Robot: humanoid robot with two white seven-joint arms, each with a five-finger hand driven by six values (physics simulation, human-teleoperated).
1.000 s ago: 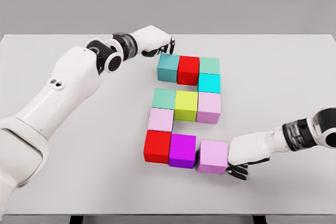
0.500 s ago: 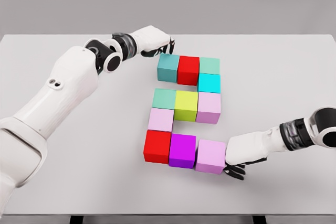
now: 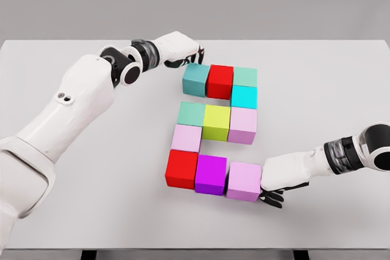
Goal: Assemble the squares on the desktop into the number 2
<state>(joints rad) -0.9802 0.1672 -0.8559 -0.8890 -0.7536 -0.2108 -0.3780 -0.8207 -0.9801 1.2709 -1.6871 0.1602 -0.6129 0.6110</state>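
Note:
Coloured cubes lie in a blocky figure on the white table (image 3: 73, 150). The top row is a teal cube (image 3: 195, 80), a red cube (image 3: 219, 81) and a mint cube (image 3: 244, 77), with a cyan cube (image 3: 243, 96) below the mint one. The middle row holds a green cube (image 3: 191, 114), a yellow-green cube (image 3: 216, 122) and a pink cube (image 3: 242, 125). A pale pink cube (image 3: 186, 138) sits above the bottom row: red cube (image 3: 182, 168), purple cube (image 3: 211, 174), lilac cube (image 3: 244, 181). My right hand (image 3: 279, 179) presses the lilac cube's right side, fingers curled under. My left hand (image 3: 183, 50) rests curled at the teal cube's far left corner.
The table's front edge (image 3: 195, 249) runs close below the bottom row. A plain grey wall stands behind the table.
My right hand has pushed the lilac cube slightly left against the purple cube, nudging the bottom row left. The left arm has barely moved.

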